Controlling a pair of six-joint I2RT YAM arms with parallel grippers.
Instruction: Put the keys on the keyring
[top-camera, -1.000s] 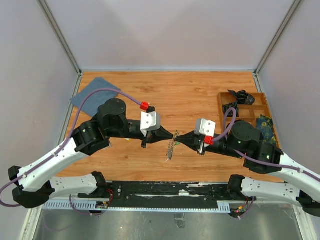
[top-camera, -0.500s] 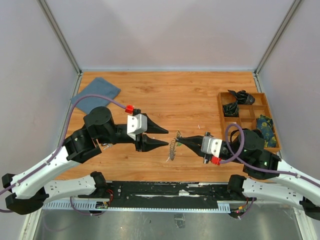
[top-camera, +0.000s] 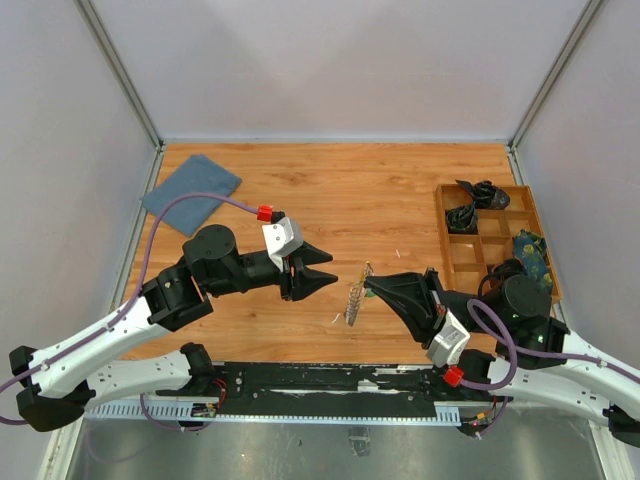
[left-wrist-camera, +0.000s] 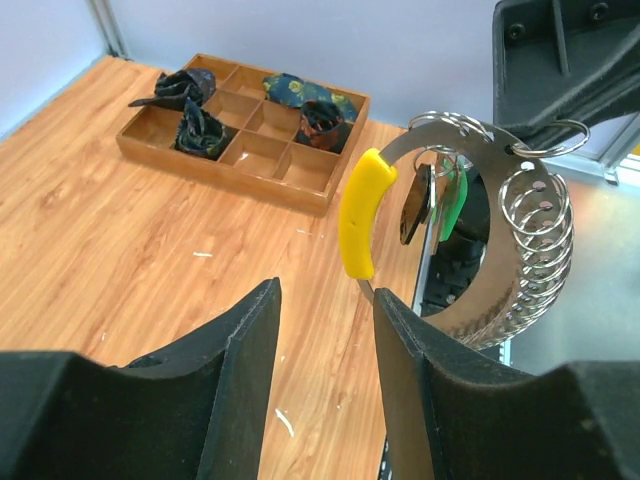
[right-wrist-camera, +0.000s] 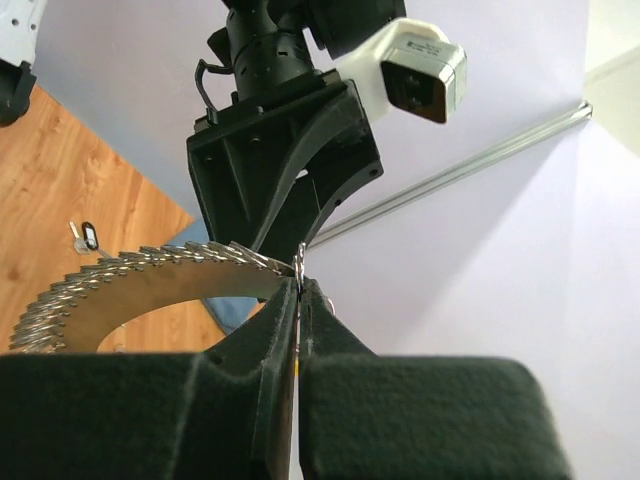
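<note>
Tabletop (top-camera: 400, 190) of orange wood seen from above, with two black-and-white robot arms reaching in from the near edge toward a keyring (top-camera: 356, 295) raised above the middle of the table.

To the right of the keyring sits a wooden compartment tray (top-camera: 441, 235) with dark bundles in some of its cells. Far to the left of the keyring, and further back, lies a blue cloth (top-camera: 192, 192).

The right gripper (top-camera: 368, 285) is pinched closed on the keyring's thin edge and holds it up on edge. The left gripper (top-camera: 331, 268) sits just left of the keyring, not touching it, fingers spread apart and empty.

Up close, the keyring is a flat metal hoop fringed with small silver rings, carrying a yellow tag (left-wrist-camera: 358, 225) and a green tag (left-wrist-camera: 455, 205). Beyond it, two small keys, one dark-headed and one silver, lie loose on the wood.

The step in hand looks like presenting the keyring for loading. The next move probably calls for the empty left claw to pick up a loose key and thread it on, which needs fine alignment.
</note>
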